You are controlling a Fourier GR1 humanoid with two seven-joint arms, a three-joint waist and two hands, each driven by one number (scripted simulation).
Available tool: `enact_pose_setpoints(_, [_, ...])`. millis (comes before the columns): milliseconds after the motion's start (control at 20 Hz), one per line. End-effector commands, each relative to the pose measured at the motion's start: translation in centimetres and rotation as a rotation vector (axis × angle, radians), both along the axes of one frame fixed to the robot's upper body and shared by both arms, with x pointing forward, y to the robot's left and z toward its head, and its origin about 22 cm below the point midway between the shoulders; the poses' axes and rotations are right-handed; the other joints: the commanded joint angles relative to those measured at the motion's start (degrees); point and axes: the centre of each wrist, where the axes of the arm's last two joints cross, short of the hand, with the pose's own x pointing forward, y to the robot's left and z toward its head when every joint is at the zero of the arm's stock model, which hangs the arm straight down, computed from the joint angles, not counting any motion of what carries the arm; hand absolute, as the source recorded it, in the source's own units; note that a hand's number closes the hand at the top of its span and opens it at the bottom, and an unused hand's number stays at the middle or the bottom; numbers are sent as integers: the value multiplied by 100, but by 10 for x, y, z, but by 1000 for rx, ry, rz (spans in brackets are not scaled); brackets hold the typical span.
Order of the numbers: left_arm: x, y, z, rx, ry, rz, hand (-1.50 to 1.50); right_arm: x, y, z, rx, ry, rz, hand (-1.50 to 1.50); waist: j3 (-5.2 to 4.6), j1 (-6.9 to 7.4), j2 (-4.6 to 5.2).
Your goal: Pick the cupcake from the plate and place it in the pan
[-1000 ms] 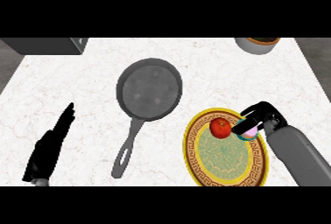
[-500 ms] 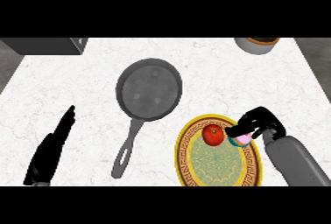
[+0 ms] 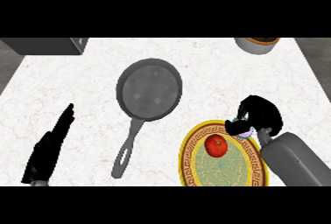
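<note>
The right hand curls around the cupcake at the plate's upper right rim. Bare counter separates plate from pan. The left hand rests open, far left of the plate.

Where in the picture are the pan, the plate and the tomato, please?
pan [image 3: 149, 89], head view, on the middle of its round base.
plate [image 3: 192, 140], head view, on its yellow patterned rim at the left.
tomato [image 3: 216, 145], head view, on the middle of its red top.
</note>
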Motion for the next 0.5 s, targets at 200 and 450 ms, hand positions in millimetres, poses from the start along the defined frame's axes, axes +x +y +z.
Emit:
enact_pose_setpoints(200, [1, 8, 1, 4, 4, 12, 0, 1, 27, 67, -112, -599, 233, 150, 3, -13, -14])
enact_pose_setpoints(450, [8, 2, 0, 20, -1, -3, 0, 25, 72, 85, -69, -671, 298, 150, 1, 76, 33])
